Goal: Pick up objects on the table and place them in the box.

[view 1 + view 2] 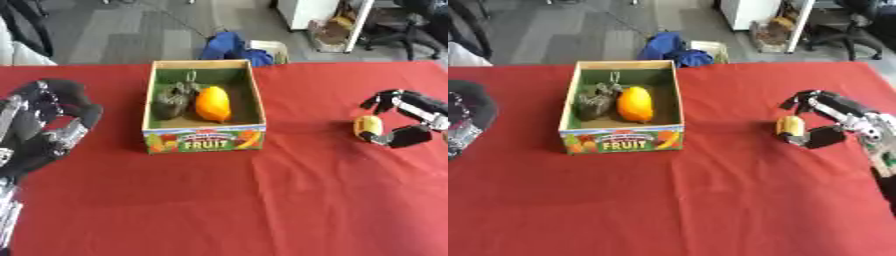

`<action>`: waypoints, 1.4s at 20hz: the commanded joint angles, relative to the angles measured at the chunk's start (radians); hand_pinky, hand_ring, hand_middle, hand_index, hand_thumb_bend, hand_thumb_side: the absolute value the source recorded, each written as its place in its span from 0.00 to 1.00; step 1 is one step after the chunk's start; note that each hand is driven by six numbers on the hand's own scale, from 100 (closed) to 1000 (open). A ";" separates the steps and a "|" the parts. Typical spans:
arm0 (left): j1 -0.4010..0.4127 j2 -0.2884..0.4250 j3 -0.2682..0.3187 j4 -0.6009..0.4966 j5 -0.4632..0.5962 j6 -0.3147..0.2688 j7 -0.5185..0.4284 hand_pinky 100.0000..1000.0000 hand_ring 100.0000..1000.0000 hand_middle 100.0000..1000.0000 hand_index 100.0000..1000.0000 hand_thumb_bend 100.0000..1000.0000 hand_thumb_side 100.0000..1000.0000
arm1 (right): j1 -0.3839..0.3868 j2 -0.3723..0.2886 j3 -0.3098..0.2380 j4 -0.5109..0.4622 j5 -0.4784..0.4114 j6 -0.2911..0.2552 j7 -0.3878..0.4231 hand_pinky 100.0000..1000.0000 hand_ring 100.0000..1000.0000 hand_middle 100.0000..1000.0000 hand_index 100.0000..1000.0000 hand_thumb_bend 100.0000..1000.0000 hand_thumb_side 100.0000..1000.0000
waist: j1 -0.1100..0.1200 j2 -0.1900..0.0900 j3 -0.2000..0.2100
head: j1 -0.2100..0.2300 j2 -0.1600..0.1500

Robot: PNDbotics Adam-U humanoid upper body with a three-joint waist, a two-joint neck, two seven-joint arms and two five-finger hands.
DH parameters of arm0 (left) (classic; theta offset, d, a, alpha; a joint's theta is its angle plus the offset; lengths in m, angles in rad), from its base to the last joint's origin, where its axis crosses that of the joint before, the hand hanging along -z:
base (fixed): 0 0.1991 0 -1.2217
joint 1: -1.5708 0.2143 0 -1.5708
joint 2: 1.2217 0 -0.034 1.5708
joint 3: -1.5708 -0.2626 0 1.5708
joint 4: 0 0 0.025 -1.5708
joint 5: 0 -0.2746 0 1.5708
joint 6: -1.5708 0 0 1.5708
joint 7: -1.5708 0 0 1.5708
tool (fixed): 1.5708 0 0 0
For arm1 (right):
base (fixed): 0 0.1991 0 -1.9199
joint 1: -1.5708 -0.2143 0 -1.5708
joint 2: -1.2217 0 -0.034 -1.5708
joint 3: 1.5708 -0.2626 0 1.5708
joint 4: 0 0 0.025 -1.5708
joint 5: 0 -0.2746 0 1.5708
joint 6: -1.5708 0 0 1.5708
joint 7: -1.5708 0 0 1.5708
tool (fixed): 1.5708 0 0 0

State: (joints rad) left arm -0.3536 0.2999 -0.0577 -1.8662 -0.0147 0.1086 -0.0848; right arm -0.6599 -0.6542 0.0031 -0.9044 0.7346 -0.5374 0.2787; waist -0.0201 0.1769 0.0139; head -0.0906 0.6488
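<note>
Our right hand (398, 120) is still open around a small yellow object (368, 126) on the table (262, 200), left hand (52, 125) idle and open, and we reckon it could slip out before reaching the fruit box (206, 140).

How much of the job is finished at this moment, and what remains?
Done: an orange fruit and a dark object lie in the box. In hand: nothing yet; the right hand is still open around a yellow object on the table. Left: carrying it to the box. The left hand is idle.
</note>
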 commanded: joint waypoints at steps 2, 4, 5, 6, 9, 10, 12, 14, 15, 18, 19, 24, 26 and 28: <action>-0.009 0.021 0.011 -0.020 -0.001 -0.001 0.003 0.57 0.60 0.50 0.64 0.49 0.29 | -0.019 -0.020 -0.013 0.015 0.072 0.007 -0.032 0.69 0.66 0.70 0.80 0.30 0.28 | 0.001 -0.013 -0.002 | -0.001 -0.010; -0.009 0.021 0.010 -0.020 -0.002 -0.001 0.004 0.57 0.60 0.50 0.64 0.49 0.29 | -0.021 -0.018 -0.013 0.022 0.101 0.011 -0.049 0.69 0.66 0.69 0.80 0.31 0.26 | 0.002 -0.013 -0.003 | -0.001 -0.009; -0.009 0.021 0.010 -0.020 -0.002 -0.001 0.003 0.57 0.60 0.50 0.64 0.49 0.29 | -0.022 -0.016 -0.013 0.027 0.118 0.017 -0.059 0.68 0.66 0.69 0.79 0.31 0.24 | 0.002 -0.013 -0.003 | -0.002 -0.009; -0.009 0.020 0.010 -0.020 -0.002 -0.001 0.004 0.57 0.60 0.50 0.64 0.49 0.29 | -0.024 -0.013 -0.013 0.032 0.134 0.024 -0.070 0.68 0.65 0.68 0.79 0.31 0.23 | 0.003 -0.013 -0.003 | -0.002 -0.009; -0.008 0.020 0.011 -0.020 -0.002 -0.001 0.004 0.57 0.60 0.50 0.64 0.49 0.29 | -0.030 -0.006 -0.013 0.043 0.184 0.048 -0.109 0.67 0.64 0.66 0.77 0.31 0.13 | 0.005 -0.013 -0.003 | -0.003 -0.010; -0.008 0.019 0.011 -0.020 -0.002 -0.001 0.004 0.57 0.60 0.50 0.64 0.49 0.29 | -0.033 -0.004 -0.012 0.045 0.202 0.057 -0.122 0.67 0.63 0.66 0.76 0.31 0.12 | 0.006 -0.013 -0.003 | -0.004 -0.010; -0.008 0.019 0.011 -0.021 -0.002 -0.001 0.005 0.57 0.60 0.50 0.64 0.49 0.29 | -0.037 -0.001 -0.010 0.048 0.231 0.070 -0.145 0.67 0.63 0.65 0.76 0.30 0.09 | 0.006 -0.013 -0.003 | -0.005 -0.009; -0.008 0.019 0.011 -0.021 -0.002 -0.001 0.005 0.57 0.60 0.50 0.64 0.49 0.29 | -0.038 0.002 -0.009 0.051 0.248 0.075 -0.160 0.67 0.63 0.65 0.76 0.30 0.09 | 0.006 -0.013 -0.003 | -0.006 -0.009; -0.008 0.018 0.011 -0.021 -0.002 -0.001 0.005 0.57 0.60 0.50 0.64 0.48 0.29 | -0.040 0.002 -0.010 0.052 0.254 0.077 -0.165 0.65 0.59 0.61 0.73 0.28 0.08 | 0.006 -0.013 -0.003 | -0.006 -0.009; -0.008 0.018 0.011 -0.020 -0.002 -0.001 0.005 0.57 0.60 0.50 0.64 0.48 0.30 | -0.047 0.006 -0.013 0.050 0.280 0.104 -0.201 0.62 0.53 0.54 0.67 0.24 0.05 | 0.005 -0.012 -0.001 | -0.007 -0.009; -0.008 0.017 0.011 -0.020 -0.002 -0.001 0.005 0.57 0.60 0.50 0.64 0.48 0.30 | -0.048 0.008 -0.012 0.049 0.286 0.112 -0.216 0.59 0.50 0.50 0.63 0.23 0.04 | 0.005 -0.012 -0.001 | -0.007 -0.008; -0.008 0.016 0.011 -0.019 -0.002 -0.001 0.005 0.57 0.60 0.50 0.64 0.48 0.30 | -0.055 0.013 -0.012 0.040 0.308 0.132 -0.297 0.50 0.40 0.36 0.48 0.21 0.00 | 0.002 -0.012 0.001 | -0.010 -0.008; -0.008 0.016 0.011 -0.019 -0.002 0.000 0.005 0.57 0.60 0.50 0.64 0.48 0.30 | -0.058 0.014 -0.011 0.036 0.313 0.134 -0.332 0.46 0.35 0.30 0.40 0.19 0.00 | 0.002 -0.012 0.002 | -0.011 -0.007; -0.008 0.016 0.010 -0.019 -0.002 0.000 0.005 0.57 0.60 0.50 0.64 0.48 0.30 | -0.059 0.016 -0.010 0.035 0.317 0.133 -0.368 0.43 0.29 0.23 0.33 0.15 0.00 | 0.001 -0.011 0.002 | -0.012 -0.006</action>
State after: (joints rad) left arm -0.3529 0.2999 -0.0576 -1.8665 -0.0147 0.1097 -0.0831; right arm -0.6957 -0.6131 0.0003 -0.8473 1.0420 -0.4056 -0.0652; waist -0.0172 0.1786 0.0148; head -0.0997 0.6488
